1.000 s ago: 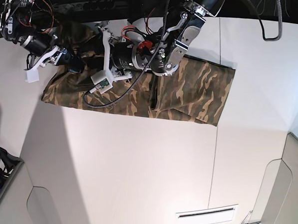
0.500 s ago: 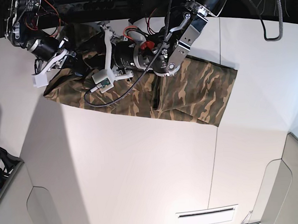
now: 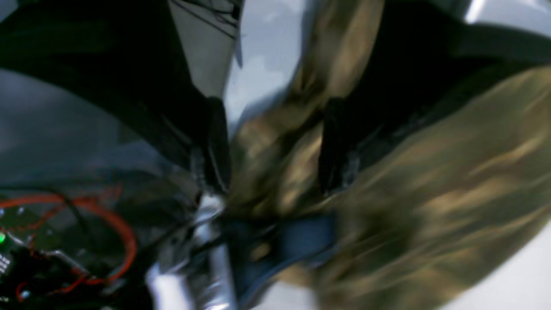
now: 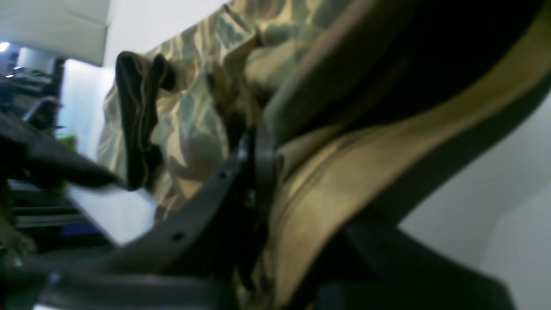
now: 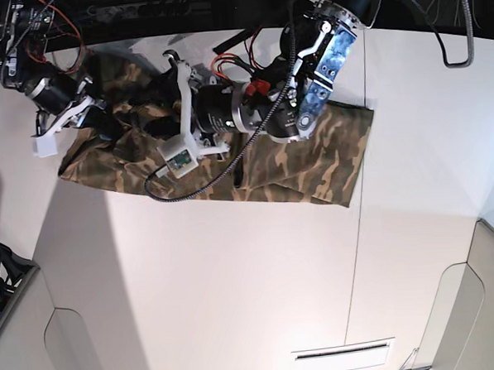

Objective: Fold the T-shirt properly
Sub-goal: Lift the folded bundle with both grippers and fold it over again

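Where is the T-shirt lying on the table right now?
In the base view the T-shirt lies spread across the far part of the white table, under both arms, with the right gripper at its left end.

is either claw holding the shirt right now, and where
The right claw is shut on a bunched fold of the camouflage T-shirt; which part is unclear. Cloth sits between the left claw's fingers, grip unclear.
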### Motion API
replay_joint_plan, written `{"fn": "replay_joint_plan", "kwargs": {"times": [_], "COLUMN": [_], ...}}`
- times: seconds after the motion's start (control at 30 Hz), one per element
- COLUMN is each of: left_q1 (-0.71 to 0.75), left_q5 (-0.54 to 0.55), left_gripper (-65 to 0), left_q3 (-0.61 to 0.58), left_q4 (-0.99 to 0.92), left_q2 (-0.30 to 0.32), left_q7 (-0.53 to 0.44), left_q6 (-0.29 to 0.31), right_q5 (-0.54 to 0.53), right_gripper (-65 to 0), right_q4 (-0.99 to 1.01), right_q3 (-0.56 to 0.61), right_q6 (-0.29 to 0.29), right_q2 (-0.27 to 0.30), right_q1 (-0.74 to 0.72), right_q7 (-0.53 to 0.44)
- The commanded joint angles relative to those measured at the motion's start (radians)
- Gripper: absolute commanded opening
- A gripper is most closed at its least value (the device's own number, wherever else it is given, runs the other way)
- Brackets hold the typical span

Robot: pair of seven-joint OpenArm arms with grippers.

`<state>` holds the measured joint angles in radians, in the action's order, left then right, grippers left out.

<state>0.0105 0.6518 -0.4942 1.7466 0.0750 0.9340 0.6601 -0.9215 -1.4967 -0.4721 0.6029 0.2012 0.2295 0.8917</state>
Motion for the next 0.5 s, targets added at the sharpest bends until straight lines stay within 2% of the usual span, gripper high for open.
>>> {"fn": "replay_joint_plan", "kwargs": {"times": [0.0,0.27,0.47], "left_q1": [-0.013,-0.006,0.013], "left_q5": [0.026,0.066,0.065], "left_gripper": [-29.4,-29.4,-29.3], "left_q3": [0.035,0.303,0.414], "left_q4": [0.023,0.025,0.016], "left_q2": [-0.005,-0.005,-0.005], "left_q7": [-0.006,0.051,0.05], "left_q6": [0.018,0.038,0.038], "right_q5": [-0.021,-0.045,-0.093], "right_gripper": [-65.0,-65.0,-65.0], "right_q4": [-0.014,-0.014,-0.022], "right_q3": [-0.027,-0.153,-0.195], "right_q6": [0.006,0.004,0.004], "right_q2": [0.038,0.229,0.338], "right_q1": [-0.007,-0.013,-0.112], "right_q7": [-0.023,-0.019,0.075]}}
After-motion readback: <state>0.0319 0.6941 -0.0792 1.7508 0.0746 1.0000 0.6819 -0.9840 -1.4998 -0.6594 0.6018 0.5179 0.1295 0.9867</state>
